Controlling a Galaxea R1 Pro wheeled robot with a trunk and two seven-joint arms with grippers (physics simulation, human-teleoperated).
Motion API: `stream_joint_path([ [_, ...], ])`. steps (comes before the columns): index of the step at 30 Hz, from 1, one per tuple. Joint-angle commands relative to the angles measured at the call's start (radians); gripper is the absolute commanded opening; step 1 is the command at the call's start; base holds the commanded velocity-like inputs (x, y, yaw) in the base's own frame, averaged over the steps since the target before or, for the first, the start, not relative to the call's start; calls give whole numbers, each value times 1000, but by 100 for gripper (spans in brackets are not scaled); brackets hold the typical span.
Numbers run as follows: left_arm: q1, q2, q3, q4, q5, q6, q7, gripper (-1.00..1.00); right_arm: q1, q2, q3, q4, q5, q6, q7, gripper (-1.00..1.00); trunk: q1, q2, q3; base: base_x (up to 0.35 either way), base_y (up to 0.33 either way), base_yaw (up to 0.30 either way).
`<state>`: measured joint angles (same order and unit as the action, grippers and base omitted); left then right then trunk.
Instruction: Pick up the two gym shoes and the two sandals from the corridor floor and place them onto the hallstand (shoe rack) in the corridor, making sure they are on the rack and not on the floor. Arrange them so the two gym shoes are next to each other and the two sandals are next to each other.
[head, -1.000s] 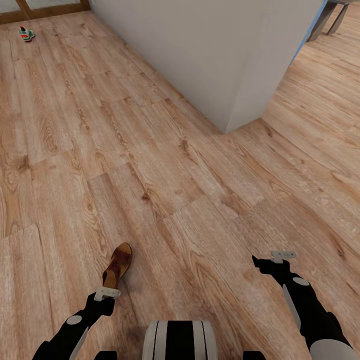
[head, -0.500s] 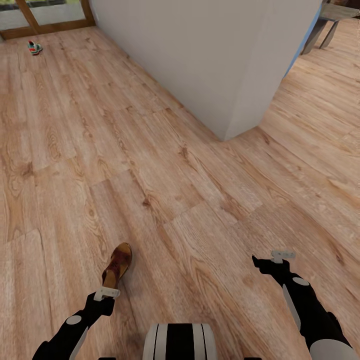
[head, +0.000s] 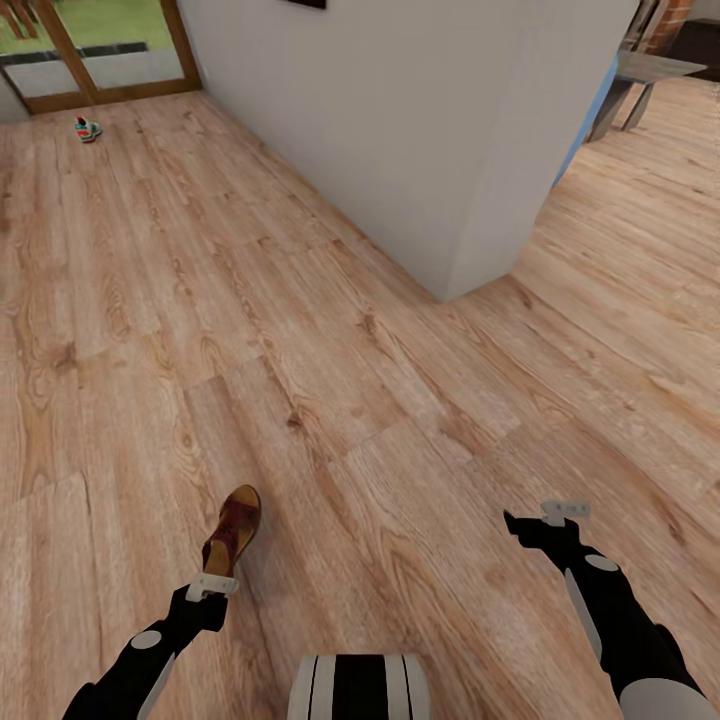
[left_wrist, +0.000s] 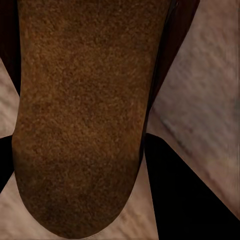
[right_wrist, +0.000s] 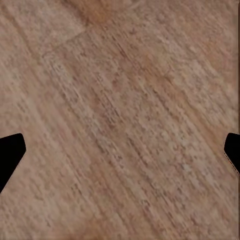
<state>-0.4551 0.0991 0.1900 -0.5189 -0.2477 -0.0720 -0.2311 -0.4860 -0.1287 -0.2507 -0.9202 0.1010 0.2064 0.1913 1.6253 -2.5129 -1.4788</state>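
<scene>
One dark brown leather sandal with a tan footbed (head: 232, 530) is held above the light wood-plank corridor floor (head: 330, 400), in my left gripper (head: 213, 586); the left wrist view shows its footbed close up, between fingers closed on it. My right gripper (head: 563, 512) hangs open over bare planks. Over the last second the head view has tilted up: the distant white-and-green gym shoe (head: 87, 129) and a wood-framed glass door (head: 110, 45) now show lower in frame. Both arms stayed put. I judge one sandal already picked up.
</scene>
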Motion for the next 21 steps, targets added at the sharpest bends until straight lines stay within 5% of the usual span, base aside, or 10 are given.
stream_joint_path([
  [1,1,0,9,0,-11,-7,-6,-100,0,2,-3,-2,9,4,8,100,-1,0,3,0,0,0],
  [5,1,2,13,0,-7,-7,9,-100,0,6,-2,0,10,4,7,100,-2,1,19,0,0,0],
  [12,5,-2,122,3,9,-19,31,-100,4,7,-1,6,13,2,5,100,-6,3,56,0,0,0],
  [21,80,-6,228,16,23,-177,32,-100,77,2,-4,3,14,-7,0,100,-10,5,105,0,0,0],
])
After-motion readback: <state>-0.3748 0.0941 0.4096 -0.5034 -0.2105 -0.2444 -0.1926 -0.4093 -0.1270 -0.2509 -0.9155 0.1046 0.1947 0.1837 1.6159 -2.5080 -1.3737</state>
